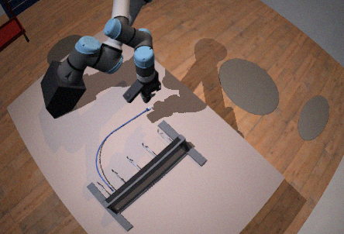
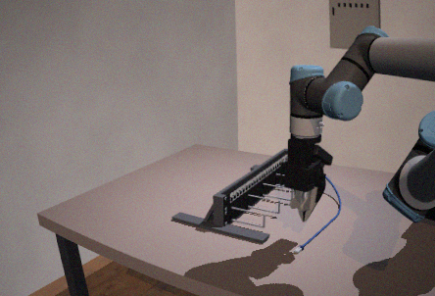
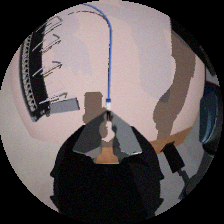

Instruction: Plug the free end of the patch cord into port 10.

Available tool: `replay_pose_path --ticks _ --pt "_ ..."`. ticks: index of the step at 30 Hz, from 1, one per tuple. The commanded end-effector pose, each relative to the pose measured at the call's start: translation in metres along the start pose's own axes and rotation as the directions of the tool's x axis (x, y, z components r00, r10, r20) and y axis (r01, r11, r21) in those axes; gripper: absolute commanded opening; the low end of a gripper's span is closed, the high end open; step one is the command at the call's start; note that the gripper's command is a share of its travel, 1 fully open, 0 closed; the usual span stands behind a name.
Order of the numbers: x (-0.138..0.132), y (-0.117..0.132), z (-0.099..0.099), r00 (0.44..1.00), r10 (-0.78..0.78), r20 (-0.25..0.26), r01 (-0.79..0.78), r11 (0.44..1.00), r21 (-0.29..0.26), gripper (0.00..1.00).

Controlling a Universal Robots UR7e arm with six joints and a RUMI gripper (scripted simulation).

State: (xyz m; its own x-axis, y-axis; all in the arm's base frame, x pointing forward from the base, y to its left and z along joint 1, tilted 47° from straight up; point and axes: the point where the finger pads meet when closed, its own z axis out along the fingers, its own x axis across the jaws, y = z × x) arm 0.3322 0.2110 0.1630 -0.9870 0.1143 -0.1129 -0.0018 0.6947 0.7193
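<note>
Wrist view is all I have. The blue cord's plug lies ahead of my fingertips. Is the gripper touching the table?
Observer: No. In the exterior view the gripper hangs above the table, fingers shut on nothing.
Operator: Is the plug lifted too?
Observer: No, the free plug lies flat on the table, lower than the fingertips.
Operator: Where does the cord's other end go?
Observer: From the top view, the blue cord curves round to the rack, near its end farther from the arm.

The arm (image 1: 124, 2) reaches in from the upper left of the top view, elbow folded, wrist vertical. Its gripper (image 2: 306, 211) points straight down right of centre in the exterior view, fingers pressed together, holding nothing.
</note>
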Motion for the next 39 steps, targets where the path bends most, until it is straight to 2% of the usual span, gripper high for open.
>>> replay_pose_path --ticks 1,29,39 --pt "-0.0002 0.0 -0.0002 1.0 0.0 0.0 0.0 1.0 0.0 0.0" --pt "-0.0003 0.0 -0.0002 1.0 -0.004 0.0 0.004 1.0 0.0 0.0" --pt "-0.0011 -0.0004 -0.0001 0.999 -0.053 0.0 0.053 0.999 0.0 0.0"
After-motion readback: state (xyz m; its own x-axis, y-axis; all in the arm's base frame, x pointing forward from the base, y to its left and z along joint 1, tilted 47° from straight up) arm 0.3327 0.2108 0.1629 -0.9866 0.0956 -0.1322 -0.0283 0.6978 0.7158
